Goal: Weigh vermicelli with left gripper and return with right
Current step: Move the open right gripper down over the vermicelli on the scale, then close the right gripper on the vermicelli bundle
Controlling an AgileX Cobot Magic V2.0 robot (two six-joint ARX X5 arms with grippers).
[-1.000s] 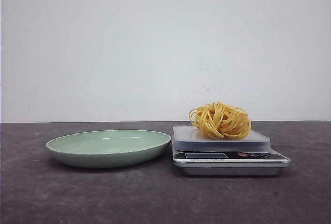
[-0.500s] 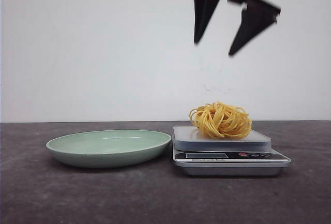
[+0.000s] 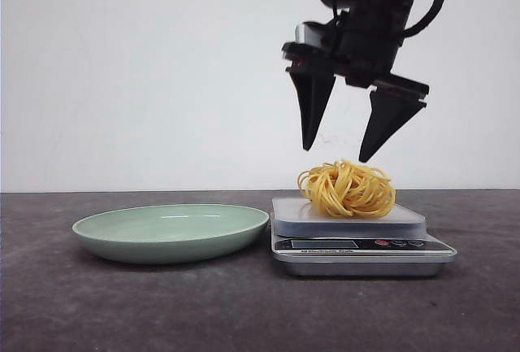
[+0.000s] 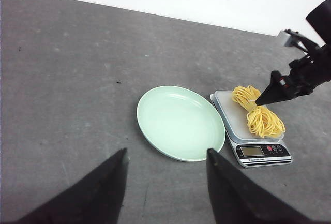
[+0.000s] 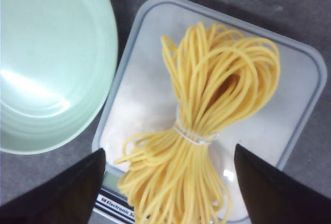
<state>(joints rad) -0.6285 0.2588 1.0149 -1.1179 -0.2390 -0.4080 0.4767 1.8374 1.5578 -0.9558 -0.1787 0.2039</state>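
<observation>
**Right end effector over the vermicelli**

We see the vermicelli (image 3: 347, 189) lying on the scale (image 3: 357, 246), which stands just beside the plate (image 3: 171, 232) on the table (image 3: 97, 311). Our right end effector (image 3: 335, 154) hangs directly above the bundle, fingers spread apart, tips close to the strands but not touching. Our left end effector (image 4: 165, 182) is well apart from the plate, its fingers also spread, holding nothing.
</observation>
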